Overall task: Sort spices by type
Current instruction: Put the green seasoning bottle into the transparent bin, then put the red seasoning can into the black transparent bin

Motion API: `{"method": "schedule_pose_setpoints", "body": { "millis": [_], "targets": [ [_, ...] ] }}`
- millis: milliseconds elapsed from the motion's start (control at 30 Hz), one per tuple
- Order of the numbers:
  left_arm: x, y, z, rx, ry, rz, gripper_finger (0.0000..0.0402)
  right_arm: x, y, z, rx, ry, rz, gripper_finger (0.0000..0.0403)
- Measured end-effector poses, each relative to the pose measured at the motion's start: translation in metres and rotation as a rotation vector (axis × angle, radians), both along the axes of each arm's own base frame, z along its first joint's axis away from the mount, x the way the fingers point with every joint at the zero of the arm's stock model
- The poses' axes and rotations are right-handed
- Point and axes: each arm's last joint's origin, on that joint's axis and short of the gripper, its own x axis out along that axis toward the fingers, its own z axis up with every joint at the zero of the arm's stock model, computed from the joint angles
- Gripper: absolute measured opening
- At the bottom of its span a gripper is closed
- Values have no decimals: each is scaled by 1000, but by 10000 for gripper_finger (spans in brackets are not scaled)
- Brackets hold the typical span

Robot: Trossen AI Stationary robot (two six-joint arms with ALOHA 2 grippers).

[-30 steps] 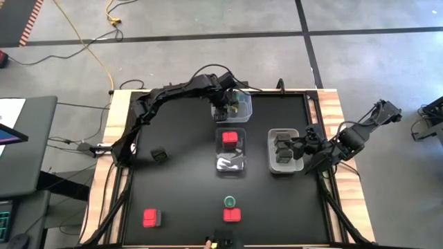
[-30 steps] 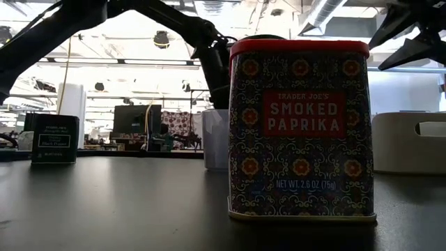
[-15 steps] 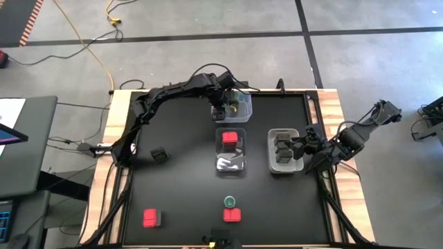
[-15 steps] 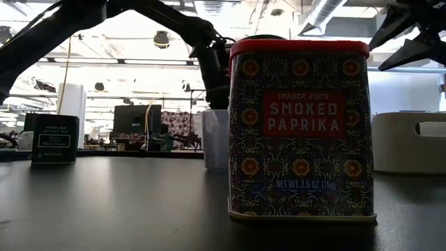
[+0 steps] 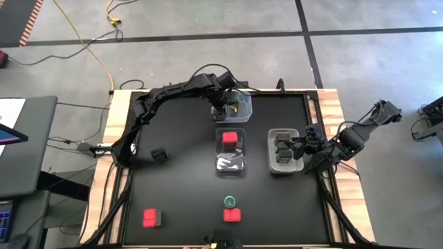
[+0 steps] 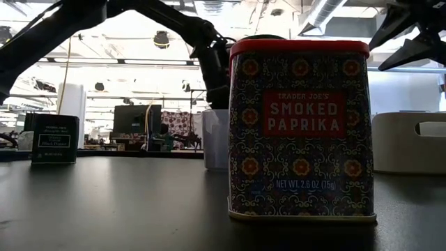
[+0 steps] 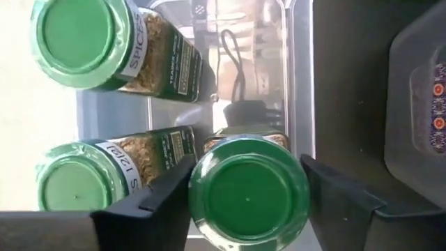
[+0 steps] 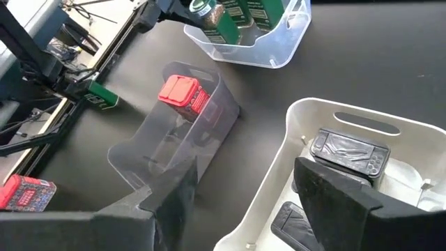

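Black tabletop [image 5: 187,187] carries three tubs. Left pincer [image 7: 245,199] is inside the clear plastic tub [image 7: 296,84], its fingers [image 7: 157,202] spread at both sides of a round dark jar with green lid [image 7: 247,194]; contact I cannot tell. Two similar jars [image 7: 77,42] stand just beyond. Right pincer [image 8: 240,192], open and empty, hangs above the white tub [image 8: 306,118] with dark grey blocky containers [image 8: 348,155].

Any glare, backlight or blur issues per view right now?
Low view: bright room backlights the arms into silhouettes; paprika tin sharp, far black tin dim. Left wrist view: blown-out white patch beside the green-lidded jars. Right wrist view: reflections on the clear tub.
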Motion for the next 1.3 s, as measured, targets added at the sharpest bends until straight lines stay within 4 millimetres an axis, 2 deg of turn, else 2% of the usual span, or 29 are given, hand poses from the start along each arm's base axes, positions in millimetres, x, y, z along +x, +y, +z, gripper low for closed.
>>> {"method": "schedule_pose_setpoints", "body": {
  "millis": [267,467,867,1133,1300],
  "targets": [
    [0,0,0,-4,-4,16,283,0,0,0,3,-2,2,265],
    [0,0,1,-6,-3,21,293,0,0,0,3,1,5,265],
    [0,0,39,9,-57,47,292,1,1,0,-8,18,37,265],
    [-16,-8,77,-62,-19,169,292,1,1,0,-17,24,43,265],
    [-30,-25,92,-140,33,282,292,1,1,0,-17,24,42,265]
  ]
}}
